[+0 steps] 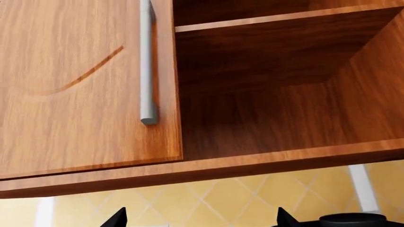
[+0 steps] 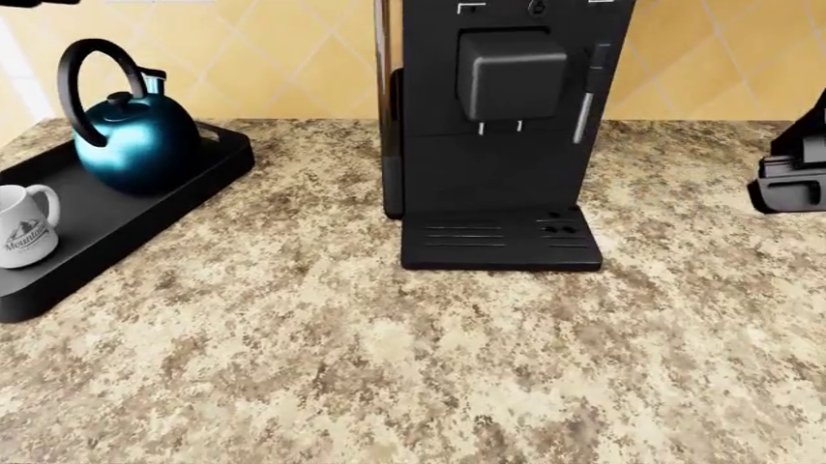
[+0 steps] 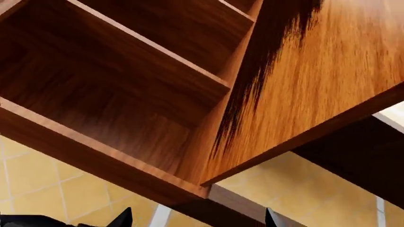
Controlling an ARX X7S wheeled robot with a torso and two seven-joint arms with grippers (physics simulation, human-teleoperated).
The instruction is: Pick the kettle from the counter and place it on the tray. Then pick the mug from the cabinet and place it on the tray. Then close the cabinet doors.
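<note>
Kettle (image 2: pixel 133 145) upright on tray (image 2: pixel 116 232), mug (image 2: pixel 26 225) beside

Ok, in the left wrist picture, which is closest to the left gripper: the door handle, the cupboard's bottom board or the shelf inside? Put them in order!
1. Bottom board: just above the left gripper.
2. Door handle: higher up, beside the opening.
3. Shelf: up inside the cupboard, farthest.

A wall of yellow diagonal tiles (image 2: pixel 297 58) with pale grout is seen behind the speckled granite bench (image 2: pixel 387 348). A tall black coffee machine (image 2: pixel 504 126) stands on it against the wall. Above, a warm wooden cabinet (image 1: pixel 284 94) is shown with one door (image 1: pixel 75 85) closed, a grey bar handle (image 1: pixel 147 61) on it, and bare shelves (image 3: pixel 151 52) inside.
</note>
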